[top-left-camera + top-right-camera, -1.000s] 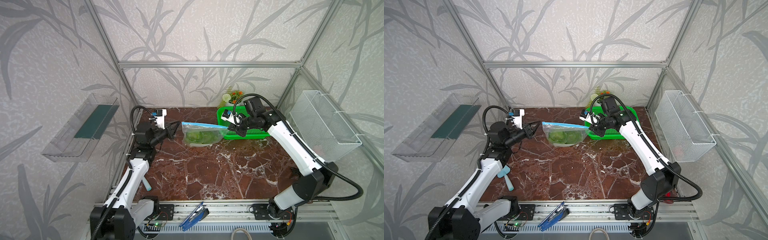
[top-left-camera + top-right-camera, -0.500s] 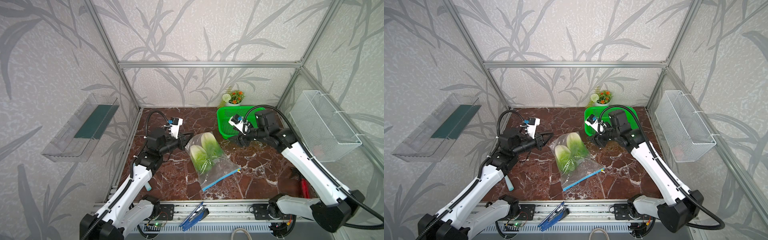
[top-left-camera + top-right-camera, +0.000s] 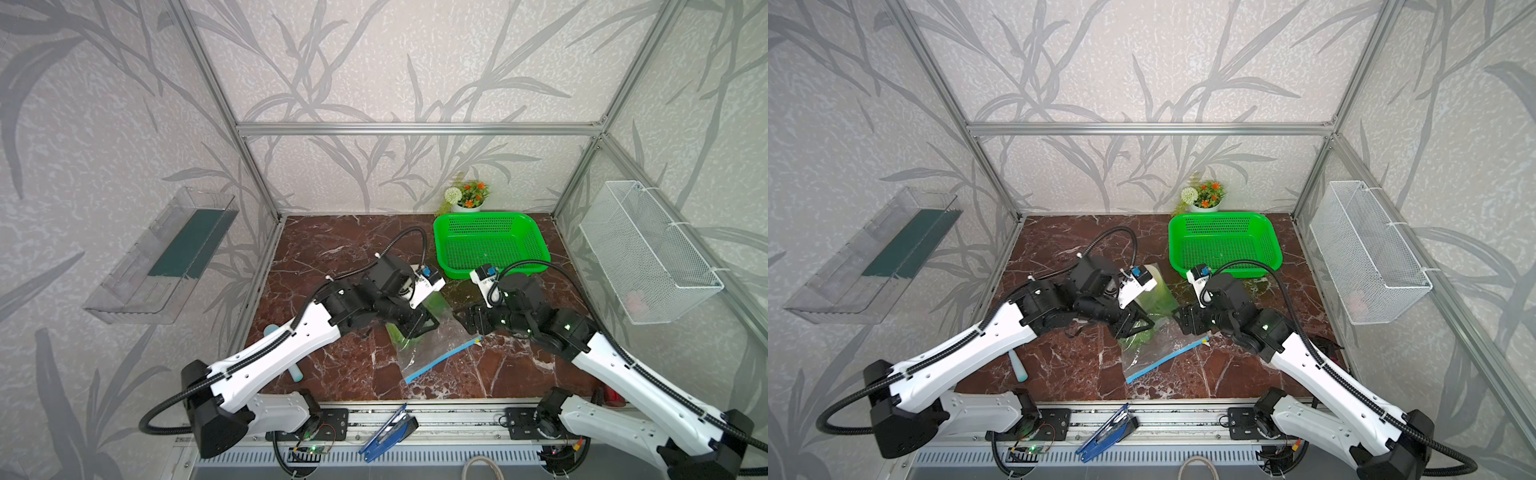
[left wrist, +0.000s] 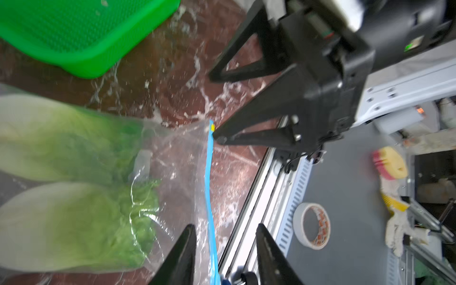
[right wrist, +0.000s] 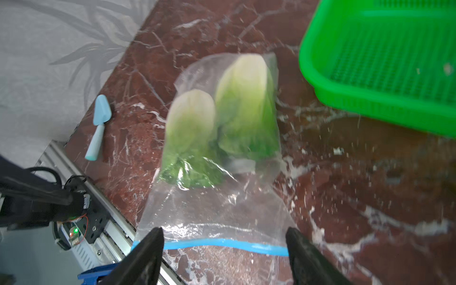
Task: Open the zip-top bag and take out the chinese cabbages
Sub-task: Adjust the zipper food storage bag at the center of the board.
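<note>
Currently | step, judged: opening zip-top bag [image 5: 222,204] (chinese cabbages [image 5: 243,106] inside) | left gripper [image 4: 225,228] jaws part-open, right gripper [image 5: 223,230] jaws wide, both empty | next: pinch slider tab [image 4: 212,127].

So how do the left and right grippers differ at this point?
The right gripper gapes wider than the left gripper. The right gripper's fingertip sits beside the yellow slider of the zip-top bag; the left gripper hangs over the leafy ends of the chinese cabbages. Both are open, holding nothing.
</note>
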